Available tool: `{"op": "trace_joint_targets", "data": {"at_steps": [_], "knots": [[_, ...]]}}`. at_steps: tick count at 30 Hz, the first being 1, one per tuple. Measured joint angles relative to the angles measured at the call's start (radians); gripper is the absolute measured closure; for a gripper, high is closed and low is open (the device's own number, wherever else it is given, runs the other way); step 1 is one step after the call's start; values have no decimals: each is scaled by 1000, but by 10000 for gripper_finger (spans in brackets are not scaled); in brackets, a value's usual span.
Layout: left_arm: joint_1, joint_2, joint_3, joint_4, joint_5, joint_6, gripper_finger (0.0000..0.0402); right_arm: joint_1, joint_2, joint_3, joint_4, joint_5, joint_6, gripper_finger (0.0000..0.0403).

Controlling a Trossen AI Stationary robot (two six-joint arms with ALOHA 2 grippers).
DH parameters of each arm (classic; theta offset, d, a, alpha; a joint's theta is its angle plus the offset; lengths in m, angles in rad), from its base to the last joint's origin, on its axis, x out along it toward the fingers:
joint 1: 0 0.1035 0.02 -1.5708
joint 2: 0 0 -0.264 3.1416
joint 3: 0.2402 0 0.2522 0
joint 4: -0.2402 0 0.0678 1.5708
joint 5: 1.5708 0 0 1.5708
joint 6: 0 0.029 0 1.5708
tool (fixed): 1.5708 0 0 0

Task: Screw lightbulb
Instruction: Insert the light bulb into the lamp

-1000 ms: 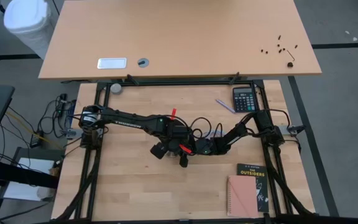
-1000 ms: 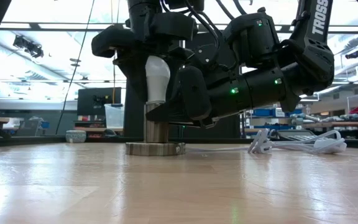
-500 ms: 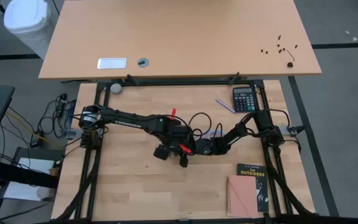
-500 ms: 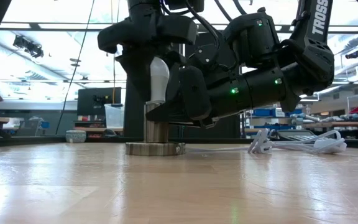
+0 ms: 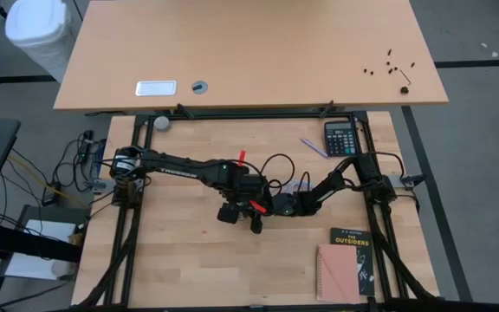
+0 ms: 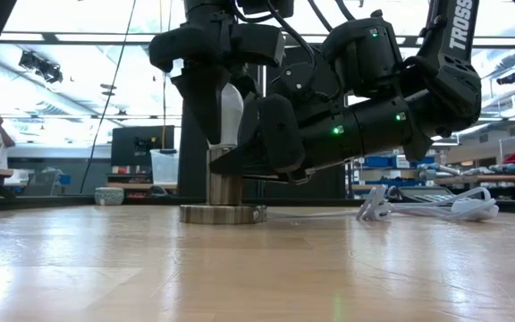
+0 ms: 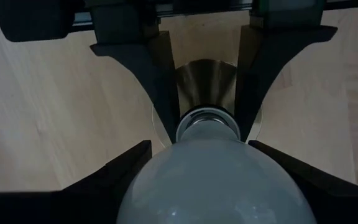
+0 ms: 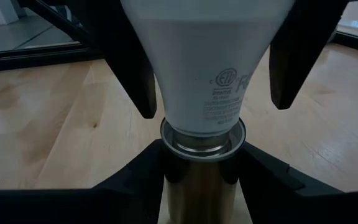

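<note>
lightbulb (image 6: 230,112) at frame centre, base seated in the socket (image 6: 223,190); left gripper (image 6: 215,116) pinches its globe from above, right gripper (image 8: 201,177) clamps the socket stem; final tightening apparently remains

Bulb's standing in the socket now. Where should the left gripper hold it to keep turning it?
Grip the lightbulb on its wide white body, from straight above. It stands upright with its neck in the metal socket, which the right gripper clamps low, so only the top is free. The left gripper straddles it that way.
</note>
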Motion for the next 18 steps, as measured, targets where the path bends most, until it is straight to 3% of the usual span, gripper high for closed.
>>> {"op": "trace_joint_targets", "data": {"at_steps": [8, 18], "knots": [[-1, 0, 0, 1, -14, 15, 133, 0, 0, 0, 0, 1, 0, 223], [-1, 6, 76, -63, -35, 82, 69, -1, 0, 0, 1, 8, 5, 223]]}}
